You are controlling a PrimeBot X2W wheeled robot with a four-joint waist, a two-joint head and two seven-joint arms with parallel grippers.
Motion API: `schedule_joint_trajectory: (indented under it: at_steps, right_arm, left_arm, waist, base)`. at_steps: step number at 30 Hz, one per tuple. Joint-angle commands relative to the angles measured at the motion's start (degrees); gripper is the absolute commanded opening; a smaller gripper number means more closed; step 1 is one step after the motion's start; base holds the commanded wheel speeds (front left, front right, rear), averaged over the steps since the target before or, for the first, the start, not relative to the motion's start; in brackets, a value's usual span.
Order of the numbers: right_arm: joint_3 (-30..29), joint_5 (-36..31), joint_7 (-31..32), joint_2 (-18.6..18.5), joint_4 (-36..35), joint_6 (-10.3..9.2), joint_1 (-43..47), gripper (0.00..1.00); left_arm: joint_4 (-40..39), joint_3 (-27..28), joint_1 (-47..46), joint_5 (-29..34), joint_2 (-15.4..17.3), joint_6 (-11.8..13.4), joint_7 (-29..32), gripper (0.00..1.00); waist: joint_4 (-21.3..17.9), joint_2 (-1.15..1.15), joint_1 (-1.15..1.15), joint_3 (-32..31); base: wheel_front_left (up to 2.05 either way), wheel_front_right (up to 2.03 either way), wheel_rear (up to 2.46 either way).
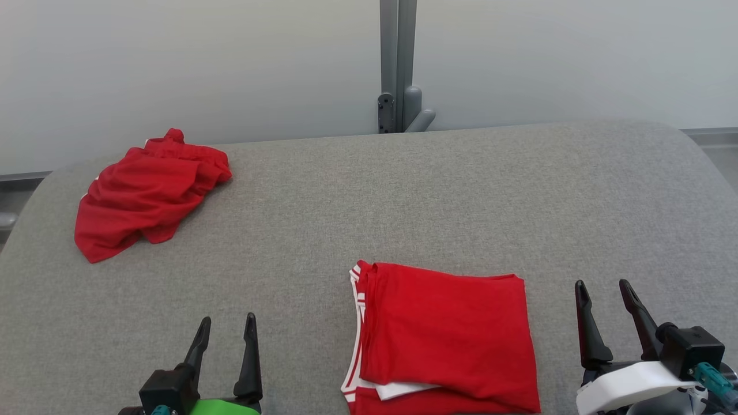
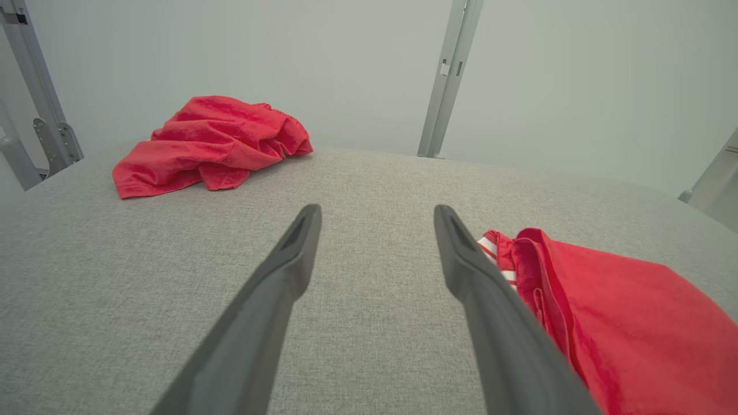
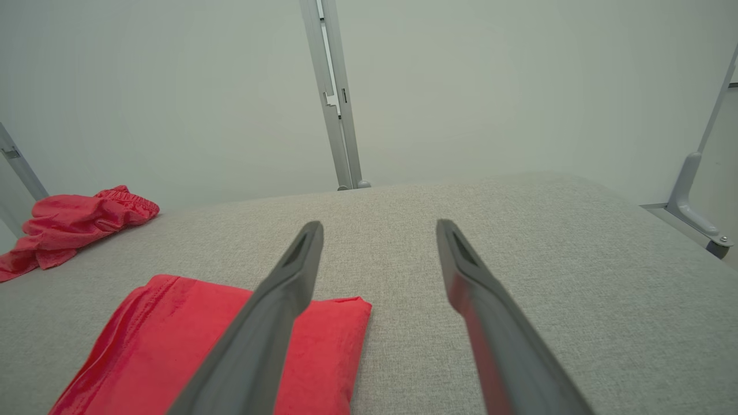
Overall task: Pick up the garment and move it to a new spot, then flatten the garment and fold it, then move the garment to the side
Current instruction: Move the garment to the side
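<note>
Work surface: grey cloth-covered table [image 1: 403, 196], rounded at the far corners. At the near edge, between the two arms: folded garment [image 1: 450, 328], red, a flat squarish stack with white trim [image 1: 358, 323] showing along its left side. At the far left, well apart from the stack: second red heap [image 1: 144, 196], crumpled, not yet flattened. Left gripper [image 1: 228, 318] at lower left, near the trimmed side; right gripper [image 1: 602, 283] at lower right, just beside the opposite edge; neither touching the cloth. Both spread wide, fingers [image 2: 288, 271] gripping nothing. Probable step in hand: shifting the folded stack to the side. Treat as limp, layered cloth, liable to slide apart if dragged by one edge. Approach low and level from both flanks. Slip one finger of each gripper under all layers, not merely the top one, and close on the left and right edges together. Lift only enough to clear the table. Keep both sides level and move without stretching or letting the middle sag. Set down flat, clear of the heap, then release. Check the trimmed edge first: loose layers there, likely to snag or unfold.
</note>
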Motion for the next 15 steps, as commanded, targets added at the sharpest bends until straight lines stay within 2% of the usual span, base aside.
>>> schedule_joint_trajectory:
  at_steps: [1,7,15]
  right_arm:
    - [0.0,0.2,0.0,-0.1,0.3,0.00,-0.5,1.00]
    - [0.8,0.8,2.5,-0.1,2.7,0.00,-1.7,1.00]
    - [2.7,5.2,12.4,-1.2,11.7,0.00,-5.6,1.00]
  left_arm:
    - [0.0,0.2,-0.4,0.4,-0.1,-0.3,0.0,1.00]
    - [0.1,0.3,-0.5,0.8,-0.5,-0.6,0.0,1.00]
    - [0.5,0.6,-1.2,1.0,-0.8,-0.9,0.0,1.00]
  waist:
    - [0.1,0.00,0.00,0.0]
    - [0.6,0.00,0.00,0.4]
    - [2.3,0.00,0.00,1.9]
  base:
    - [0.00,0.00,0.00]
    - [0.00,0.00,0.00]
    - [0.00,0.00,0.00]
